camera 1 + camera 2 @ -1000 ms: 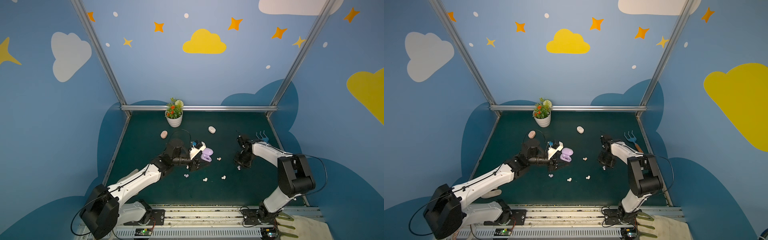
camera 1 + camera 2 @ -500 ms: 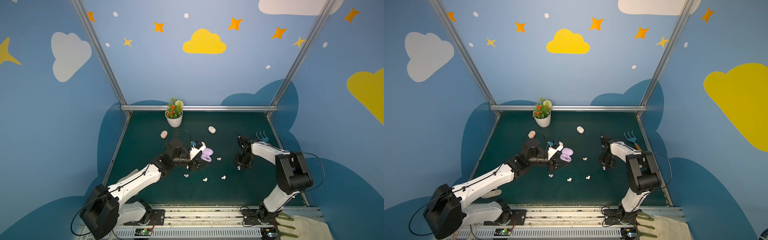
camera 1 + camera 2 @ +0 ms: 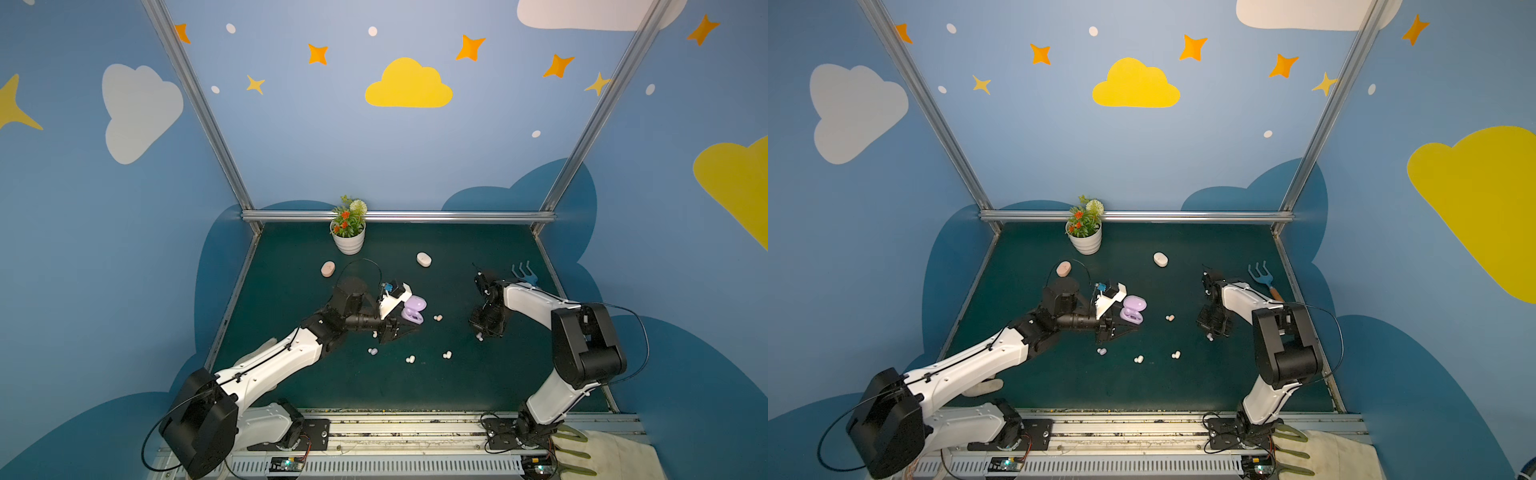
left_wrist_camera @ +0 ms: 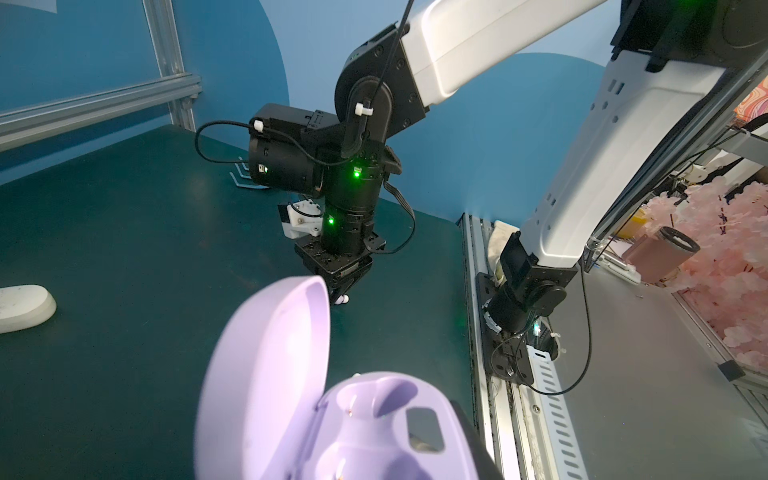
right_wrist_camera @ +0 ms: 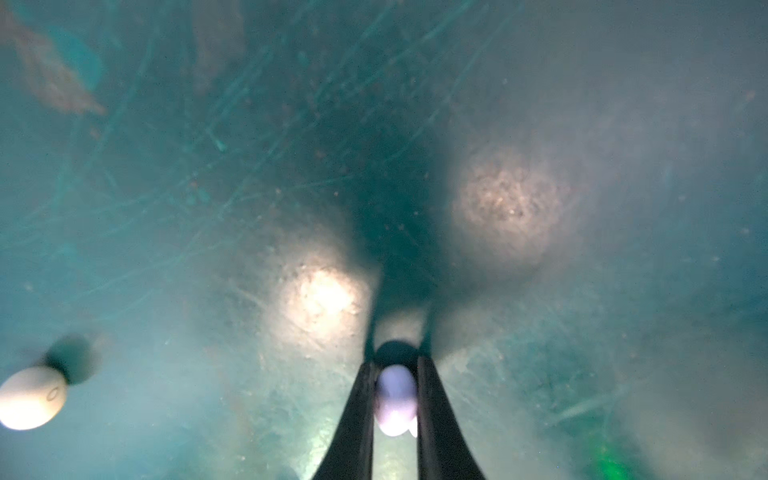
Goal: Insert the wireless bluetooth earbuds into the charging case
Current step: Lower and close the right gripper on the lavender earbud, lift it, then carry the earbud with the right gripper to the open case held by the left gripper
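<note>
Our right gripper (image 5: 395,368) has its jaws pinched almost fully together on a lilac bud (image 5: 395,401), right down at the mat (image 3: 457,386); we cannot tell whether the bud is clear of the surface. Between the fingers the bud's long axis seems to run along them rather than across (the wrist view is blurred, so we hold that loosely). Our left gripper (image 3: 409,326) is closed part-way around the base of the lilac case (image 3: 414,308), holding it left of centre with the lid standing open on the far side and the sockets facing up. The coming move turns on this: the case lies to the left of the right jaws, well apart and a little farther back, with a pink bud (image 3: 437,318) on the mat between them. Since the right arm has the bud, we judge it must lift, carry leftward over the pink bud and come down above a socket, turning the bud to suit the socket's shape. The other buds (image 3: 410,359) lie near of the case, closer to the left arm.
</note>
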Controlling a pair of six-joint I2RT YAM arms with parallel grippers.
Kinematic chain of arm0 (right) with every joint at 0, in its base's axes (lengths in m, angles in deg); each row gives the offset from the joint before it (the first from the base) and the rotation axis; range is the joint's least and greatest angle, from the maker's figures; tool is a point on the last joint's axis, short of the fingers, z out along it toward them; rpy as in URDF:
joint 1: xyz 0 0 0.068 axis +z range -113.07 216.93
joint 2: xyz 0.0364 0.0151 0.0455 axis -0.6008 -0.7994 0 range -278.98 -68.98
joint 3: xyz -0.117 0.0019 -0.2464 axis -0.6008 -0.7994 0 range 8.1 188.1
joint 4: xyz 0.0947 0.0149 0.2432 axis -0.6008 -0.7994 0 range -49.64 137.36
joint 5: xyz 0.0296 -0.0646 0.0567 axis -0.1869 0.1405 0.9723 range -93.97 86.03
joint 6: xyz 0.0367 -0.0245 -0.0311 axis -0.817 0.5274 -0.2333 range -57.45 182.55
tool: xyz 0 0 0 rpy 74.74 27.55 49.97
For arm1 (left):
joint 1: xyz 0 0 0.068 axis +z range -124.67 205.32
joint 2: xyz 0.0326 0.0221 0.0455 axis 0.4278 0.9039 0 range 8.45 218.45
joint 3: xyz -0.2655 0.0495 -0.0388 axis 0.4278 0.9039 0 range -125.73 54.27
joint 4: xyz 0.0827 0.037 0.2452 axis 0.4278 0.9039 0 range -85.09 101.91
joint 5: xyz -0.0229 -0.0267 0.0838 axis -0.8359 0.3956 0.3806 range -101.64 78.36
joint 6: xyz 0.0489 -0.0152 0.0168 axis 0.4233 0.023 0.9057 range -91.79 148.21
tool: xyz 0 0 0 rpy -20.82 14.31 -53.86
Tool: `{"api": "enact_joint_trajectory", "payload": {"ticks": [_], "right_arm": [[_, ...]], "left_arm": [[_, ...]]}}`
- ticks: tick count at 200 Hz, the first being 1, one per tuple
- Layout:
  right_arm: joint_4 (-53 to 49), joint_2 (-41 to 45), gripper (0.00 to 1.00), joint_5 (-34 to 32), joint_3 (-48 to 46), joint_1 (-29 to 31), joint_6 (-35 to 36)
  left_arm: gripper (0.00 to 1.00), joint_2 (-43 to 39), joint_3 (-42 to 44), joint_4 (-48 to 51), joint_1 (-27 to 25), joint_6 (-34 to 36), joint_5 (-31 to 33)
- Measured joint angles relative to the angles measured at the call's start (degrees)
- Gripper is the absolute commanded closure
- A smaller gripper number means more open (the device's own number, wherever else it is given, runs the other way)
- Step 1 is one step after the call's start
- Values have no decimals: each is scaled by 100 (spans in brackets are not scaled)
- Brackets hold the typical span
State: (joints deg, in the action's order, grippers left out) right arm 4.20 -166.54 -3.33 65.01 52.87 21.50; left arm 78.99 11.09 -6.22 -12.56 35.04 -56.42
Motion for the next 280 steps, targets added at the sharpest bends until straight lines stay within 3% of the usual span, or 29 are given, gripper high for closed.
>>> {"api": "enact_joint_trajectory", "payload": {"ticks": [72,123,195,280], "right_arm": [[358,811,90,557,-389,85,92],[452,2234,90,1550,-90,208,328],[415,3545,90,3056,612,472,636],[660,4282,91,4138,682,1029,501]], "left_arm": [[79,9,66,-378,0,-199,-17],[79,330,81,-1272,-120,-562,9],[79,1095,83,-2280,-271,-802,-129],[79,1211,-17,-3067,-426,-837,-553]]}}
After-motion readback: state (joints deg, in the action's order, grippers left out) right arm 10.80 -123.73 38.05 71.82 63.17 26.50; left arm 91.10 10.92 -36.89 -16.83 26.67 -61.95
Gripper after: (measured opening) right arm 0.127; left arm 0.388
